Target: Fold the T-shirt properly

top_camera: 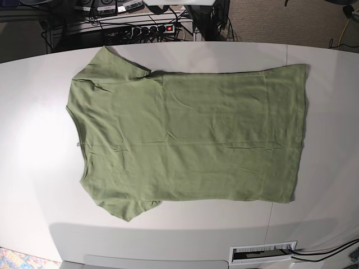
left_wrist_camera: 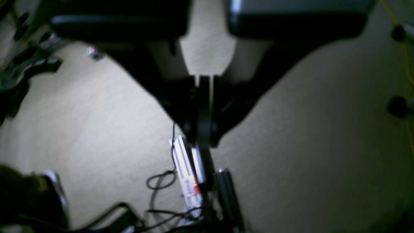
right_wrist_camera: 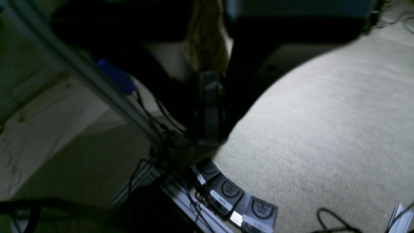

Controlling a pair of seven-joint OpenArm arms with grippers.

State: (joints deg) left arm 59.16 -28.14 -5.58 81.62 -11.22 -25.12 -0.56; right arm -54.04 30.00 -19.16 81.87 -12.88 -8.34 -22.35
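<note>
Olive-green knit fills the middle of your table (top_camera: 33, 168) in the base view: the T-shirt (top_camera: 190, 140) lies flat and spread sideways, collar end toward the view's left, hem toward its right, both short sleeves out, one at the near edge and one at the far. I judge it is laid open like this so you have every edge free to pick up; no fold is made yet, so the task looks to be at its start. The cloth is thin and soft, plain without print, with a few shallow creases across the body and a small pucker at the far sleeve. The tabletop is pale, smooth and matte, with a seam line under the hem end. Neither arm reaches over the shirt in the base view. Your left gripper (left_wrist_camera: 203, 129) is clenched shut on nothing, hanging over beige carpet and cables off the table. Your right gripper (right_wrist_camera: 208, 129) is likewise closed and empty, beside an aluminium rail (right_wrist_camera: 97, 84). Both wrist views are dim and blurred.
</note>
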